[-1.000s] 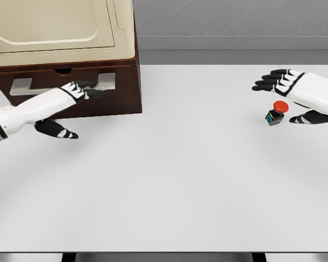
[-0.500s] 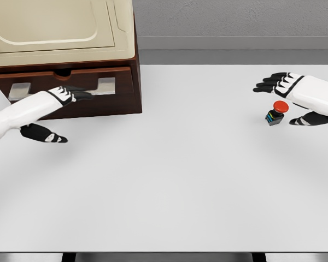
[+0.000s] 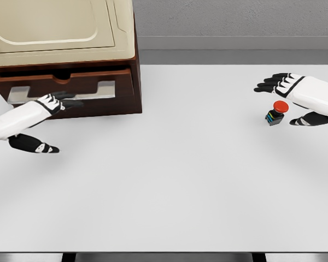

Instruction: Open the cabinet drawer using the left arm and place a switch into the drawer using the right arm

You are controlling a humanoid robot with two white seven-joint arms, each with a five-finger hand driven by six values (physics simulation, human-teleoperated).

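At the drawer handle (image 3: pixel 63 91), left hand (image 3: pixel 41 109) fingers seemingly hooked (right hand (image 3: pixel 306 98) fingers spread).

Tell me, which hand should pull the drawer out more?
Left. The left hand already has its fingers on the dark brown wooden drawer's silver metal handle. The right hand is far across the white table, beside the red-topped button switch.

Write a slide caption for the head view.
Left hand at the drawer handle; right hand open around the switch.
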